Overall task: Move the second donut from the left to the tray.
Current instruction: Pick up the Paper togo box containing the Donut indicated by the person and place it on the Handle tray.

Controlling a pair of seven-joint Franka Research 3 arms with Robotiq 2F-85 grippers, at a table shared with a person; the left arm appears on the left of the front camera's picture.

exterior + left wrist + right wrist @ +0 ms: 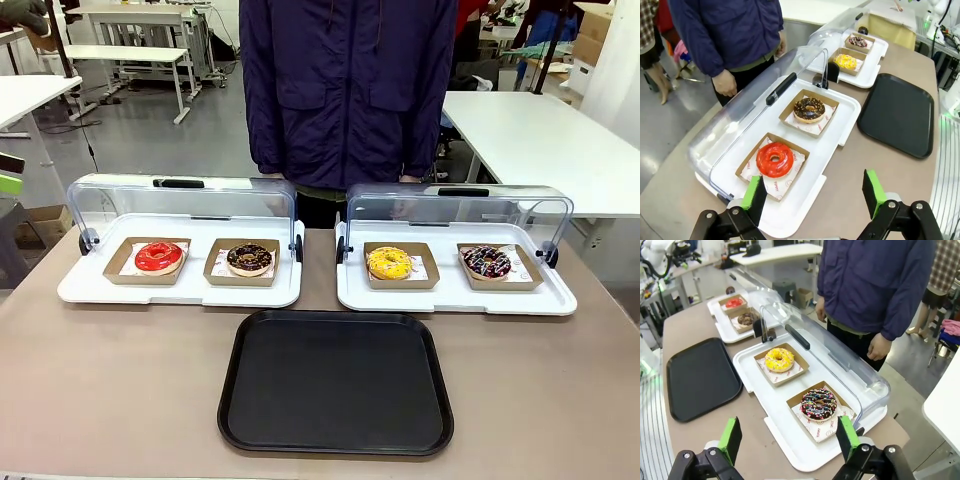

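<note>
Tray (336,384): black, nearest me, mid-table.
Left display tray (180,297): white, lid (185,205) raised, just behind.
Left gripper (814,186): I see jaws wide apart, holding nothing.
Right gripper (789,429): likewise wide, empty.
Chocolate nut donut (249,259): in its cardboard holder, left display tray's right spot.

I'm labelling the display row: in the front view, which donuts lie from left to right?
red-glazed donut → chocolate donut with nut bits → yellow donut → dark sprinkled donut
</note>
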